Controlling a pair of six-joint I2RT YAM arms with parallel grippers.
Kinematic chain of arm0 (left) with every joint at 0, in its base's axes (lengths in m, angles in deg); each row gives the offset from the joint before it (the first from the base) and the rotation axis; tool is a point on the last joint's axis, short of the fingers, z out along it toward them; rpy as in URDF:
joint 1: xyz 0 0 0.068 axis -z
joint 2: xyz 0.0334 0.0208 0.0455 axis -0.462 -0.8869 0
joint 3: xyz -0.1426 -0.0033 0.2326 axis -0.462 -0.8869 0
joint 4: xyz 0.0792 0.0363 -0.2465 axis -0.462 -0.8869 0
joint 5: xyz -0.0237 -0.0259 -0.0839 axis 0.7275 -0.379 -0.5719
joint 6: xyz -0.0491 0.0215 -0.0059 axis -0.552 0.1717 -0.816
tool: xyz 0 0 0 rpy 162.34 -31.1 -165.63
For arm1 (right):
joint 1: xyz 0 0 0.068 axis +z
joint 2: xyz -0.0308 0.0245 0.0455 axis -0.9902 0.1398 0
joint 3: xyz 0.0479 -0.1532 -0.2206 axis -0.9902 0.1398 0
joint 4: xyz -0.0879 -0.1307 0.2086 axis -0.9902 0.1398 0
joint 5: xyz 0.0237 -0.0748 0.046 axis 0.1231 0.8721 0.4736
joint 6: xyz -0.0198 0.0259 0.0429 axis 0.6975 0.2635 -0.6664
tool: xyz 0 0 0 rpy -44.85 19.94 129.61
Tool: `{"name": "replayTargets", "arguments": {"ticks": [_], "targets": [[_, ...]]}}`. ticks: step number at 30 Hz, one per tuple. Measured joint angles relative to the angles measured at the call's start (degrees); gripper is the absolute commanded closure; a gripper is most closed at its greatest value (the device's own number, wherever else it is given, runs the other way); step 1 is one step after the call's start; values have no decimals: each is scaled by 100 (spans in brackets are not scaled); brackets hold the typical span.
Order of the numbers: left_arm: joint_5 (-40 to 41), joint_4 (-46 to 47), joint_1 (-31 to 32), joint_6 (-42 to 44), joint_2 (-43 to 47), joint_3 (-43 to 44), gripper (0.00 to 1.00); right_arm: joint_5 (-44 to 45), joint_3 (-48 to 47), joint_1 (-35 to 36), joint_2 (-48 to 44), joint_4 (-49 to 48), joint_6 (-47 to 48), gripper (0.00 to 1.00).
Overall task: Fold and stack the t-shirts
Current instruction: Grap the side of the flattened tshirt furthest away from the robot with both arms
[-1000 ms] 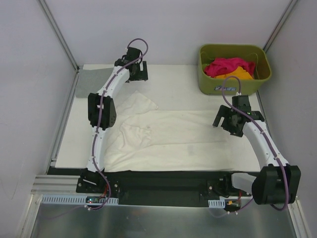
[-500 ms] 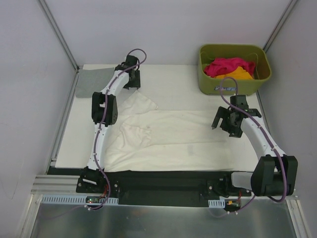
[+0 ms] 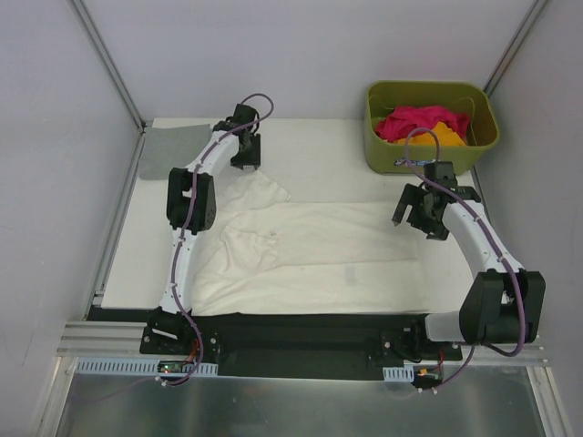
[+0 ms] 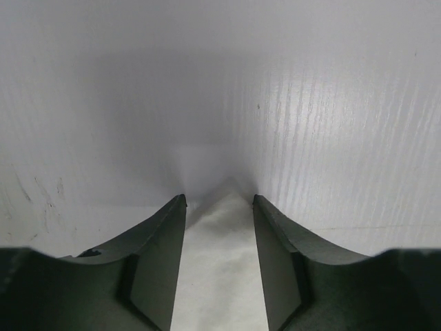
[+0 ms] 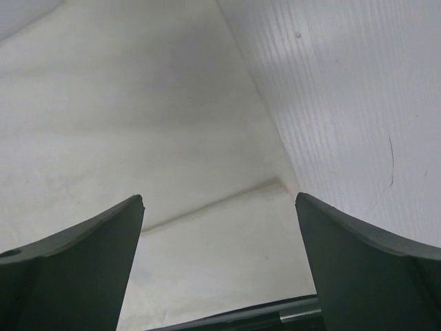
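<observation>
A large cream-white t-shirt (image 3: 319, 255) lies spread across the white table, one sleeve pointing to the far left. My left gripper (image 3: 246, 157) is down at that sleeve's far corner. In the left wrist view its jaws (image 4: 219, 200) stand half-closed, and the pointed cloth corner (image 4: 220, 262) fills the gap between them, smooth and unbunched. My right gripper (image 3: 417, 217) hovers wide open over the shirt's right edge. The right wrist view shows a hem (image 5: 220, 203) between its fingers and nothing held. A grey t-shirt (image 3: 168, 146) lies flat at the far left.
An olive-green basket (image 3: 378, 150) at the far right corner holds a magenta-pink shirt (image 3: 414, 120) and an orange one (image 3: 442, 135). Bare table (image 5: 358, 103) runs right of the cream shirt. White walls enclose the table on three sides.
My left gripper has come back and down onto the sleeve corner, and its jaws have narrowed from wide open. My right gripper has moved a little farther from its base, still open.
</observation>
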Motion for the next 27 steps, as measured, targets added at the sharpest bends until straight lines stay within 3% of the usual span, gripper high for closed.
{"name": "replayTargets", "arguments": {"ticks": [1,2,4,5,18,27], "targets": [[4,-7,17,11,0,0,64,20,-81,-13,118,-9,0,3],[26,-17,42,57,0,0,75,52,-188,-24,262,-2,0,3],[131,-35,94,107,0,0,88,116,-396,-46,546,-11,0,3],[136,-42,107,129,0,0,100,151,-518,-57,708,-13,2,3],[72,-70,205,223,153,-184,100,540,-2802,-205,3110,-94,20,1],[-466,-151,350,153,1451,-1620,100,717,-3554,-168,3926,-168,162,21]]}}
